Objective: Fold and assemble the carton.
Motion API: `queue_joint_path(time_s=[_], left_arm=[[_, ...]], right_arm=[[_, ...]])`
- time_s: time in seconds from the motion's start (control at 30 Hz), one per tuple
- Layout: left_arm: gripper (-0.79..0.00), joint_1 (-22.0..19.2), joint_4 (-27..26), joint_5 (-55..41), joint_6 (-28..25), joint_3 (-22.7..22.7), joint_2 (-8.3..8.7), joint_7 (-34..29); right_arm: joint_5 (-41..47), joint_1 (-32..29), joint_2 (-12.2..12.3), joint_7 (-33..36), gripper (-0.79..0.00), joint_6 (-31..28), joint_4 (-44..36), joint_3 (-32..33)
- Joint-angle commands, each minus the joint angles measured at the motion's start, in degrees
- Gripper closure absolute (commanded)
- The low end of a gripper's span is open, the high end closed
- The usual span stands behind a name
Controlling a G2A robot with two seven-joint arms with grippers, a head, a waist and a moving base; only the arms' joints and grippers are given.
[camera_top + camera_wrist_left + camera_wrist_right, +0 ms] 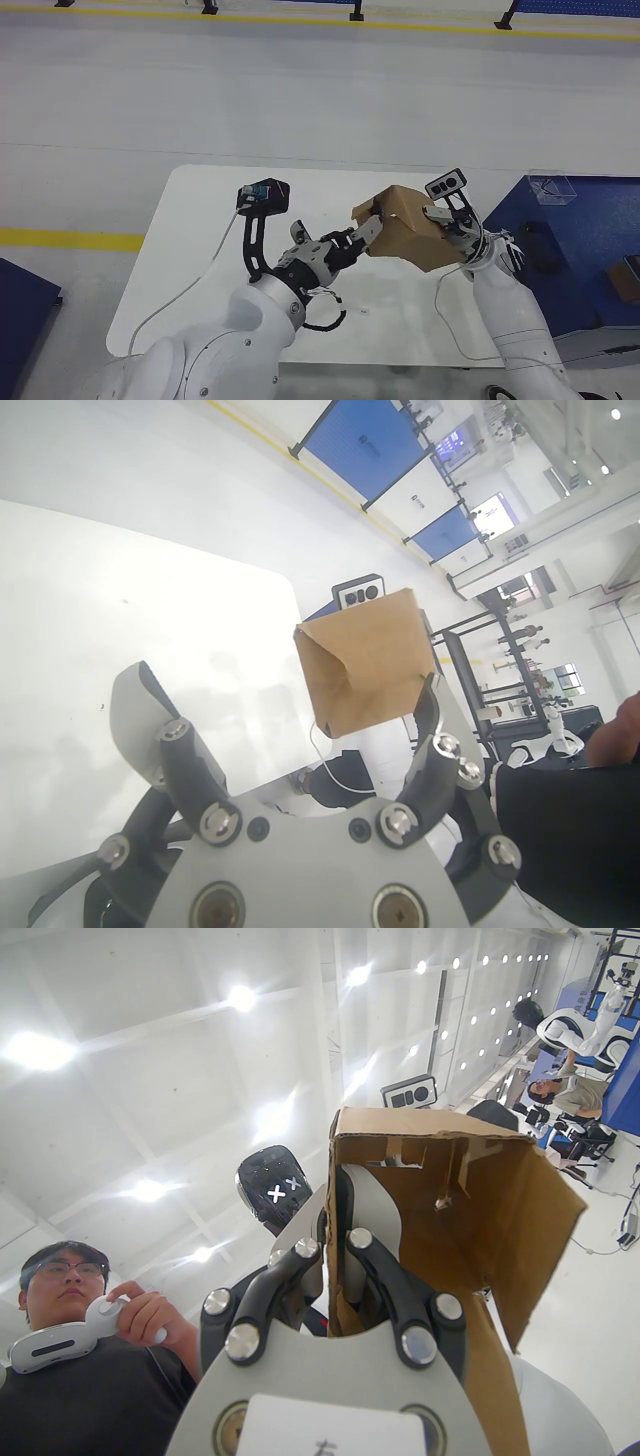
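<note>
My right gripper (332, 1228) is clamped on one wall of the carton (475, 1208), one finger inside and one outside. It holds the brown box over the right side of the white table (200, 260), with the open end and its torn flaps facing my wrist. My left gripper (287, 682) is spread wide and holds nothing. One of its fingertips (429, 687) is at the carton's closed, dented end; I cannot tell whether it presses.

A white label (325, 1433) with a dark printed mark sits on my right wrist. The blue panels (365, 450) across the hall carry small white print that is too small to make out.

The table has rounded corners and stands on a pale, glossy floor with a yellow line (70, 238) running past it. Bright ceiling lights (240, 997) hang overhead. Just beside the table's right end is a blue bench (590, 230) with a clear plastic tub (550, 187) on its far corner.
</note>
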Motion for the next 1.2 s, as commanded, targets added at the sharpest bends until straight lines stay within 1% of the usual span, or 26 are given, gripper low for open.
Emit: queue_joint_path(time_s=[0.0,0.2,0.3,0.43,0.57,0.73,1.17], left_arm=[[-0.785,0.2,0.1,0.3,0.0,-1.4,-0.14,0.5],[-0.785,1.5,0.4,-2.3,0.0,-6.0,-1.14,3.7],[-0.785,1.2,2.4,-1.6,0.0,-6.2,-1.47,4.0],[-0.785,0.1,5.2,1.4,0.0,-3.6,-1.57,0.9],[-0.785,-0.8,5.3,2.7,0.0,-0.8,-1.92,-1.7],[-0.785,-0.6,4.4,3.8,0.0,0.5,-2.28,-3.4],[-0.785,-0.9,7.4,5.1,0.0,3.6,-3.94,-3.7]], right_arm=[[0.0,0.0,0.0,0.0,0.000,0.0,0.0,0.0],[0.0,0.0,0.0,0.0,0.000,0.0,0.0,0.0],[0.0,0.0,0.0,0.0,0.000,0.0,0.0,0.0],[0.0,0.0,0.0,0.0,0.000,0.0,0.0,0.0],[0.0,0.0,0.0,0.0,0.000,0.0,0.0,0.0],[0.0,0.0,0.0,0.0,0.000,0.0,0.0,0.0],[0.0,0.0,0.0,0.0,0.000,0.0,0.0,0.0]])
